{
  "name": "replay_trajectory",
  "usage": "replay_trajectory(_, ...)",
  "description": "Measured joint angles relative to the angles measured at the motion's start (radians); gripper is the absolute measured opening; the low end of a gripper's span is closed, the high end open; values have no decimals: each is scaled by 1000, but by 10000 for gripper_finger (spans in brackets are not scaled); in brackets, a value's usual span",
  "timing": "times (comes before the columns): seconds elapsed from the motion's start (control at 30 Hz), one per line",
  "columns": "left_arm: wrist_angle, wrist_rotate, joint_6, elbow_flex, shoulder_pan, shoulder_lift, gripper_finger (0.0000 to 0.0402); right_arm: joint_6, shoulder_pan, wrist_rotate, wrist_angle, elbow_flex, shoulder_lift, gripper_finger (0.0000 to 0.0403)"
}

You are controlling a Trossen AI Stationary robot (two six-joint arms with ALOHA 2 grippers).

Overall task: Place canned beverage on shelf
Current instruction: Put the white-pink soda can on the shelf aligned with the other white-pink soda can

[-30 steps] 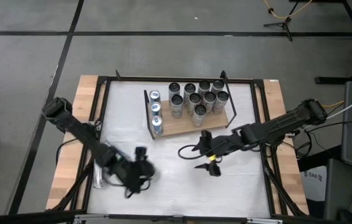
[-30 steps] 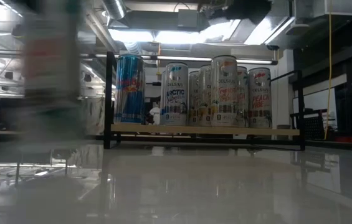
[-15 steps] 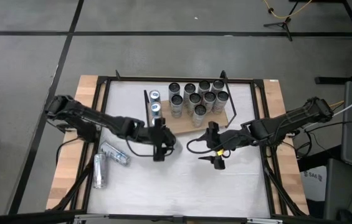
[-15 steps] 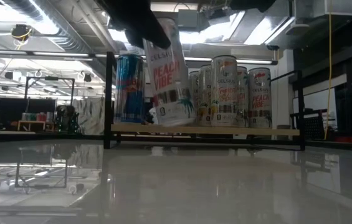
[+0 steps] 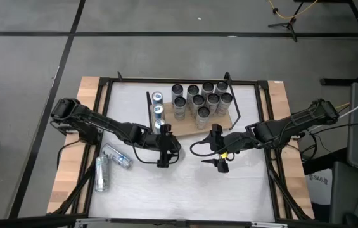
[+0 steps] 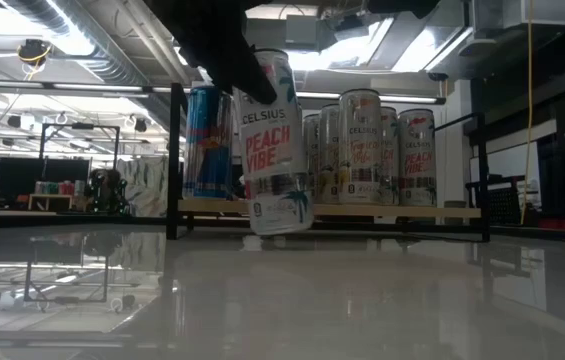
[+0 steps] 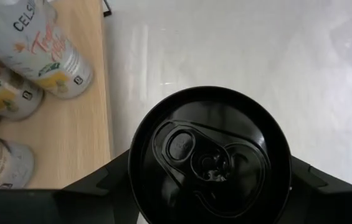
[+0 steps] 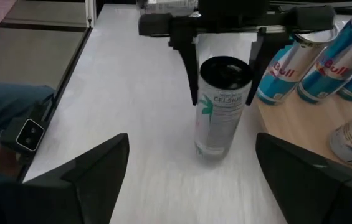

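We see a tall white can [image 6: 274,140] with pink words "PEACH VIBE" and a dark shiny top. The left gripper [image 5: 165,140] is clamped on its sides and holds it up, a bit tilted, just in front of the shelf [image 5: 188,128]. The shelf is a light wood board with black wire ends and many cans on it. The right gripper [image 5: 218,158] waits near, fingers apart.
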Motion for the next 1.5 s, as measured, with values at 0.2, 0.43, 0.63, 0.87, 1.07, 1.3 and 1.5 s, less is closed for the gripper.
replay_trajectory(0.2,5,-21,-16,-3,-17,24,245,0,0,0,8,0,0,344)
replay_trajectory(0.43,23,-21,-20,-4,-17,25,278,0,0,0,10,0,0,344)
replay_trajectory(0.63,29,-28,-19,-4,-17,25,294,0,0,0,9,0,0,344)
replay_trajectory(0.87,28,-29,-17,-4,-17,25,296,0,0,0,9,0,0,344)
replay_trajectory(1.07,28,-29,-16,-4,-17,24,296,0,0,0,9,0,0,344)
replay_trajectory(1.3,44,-30,-17,-4,-17,23,296,0,0,0,9,0,0,344)
replay_trajectory(1.5,49,-33,-20,-5,-17,6,296,0,0,-1,16,0,1,344)
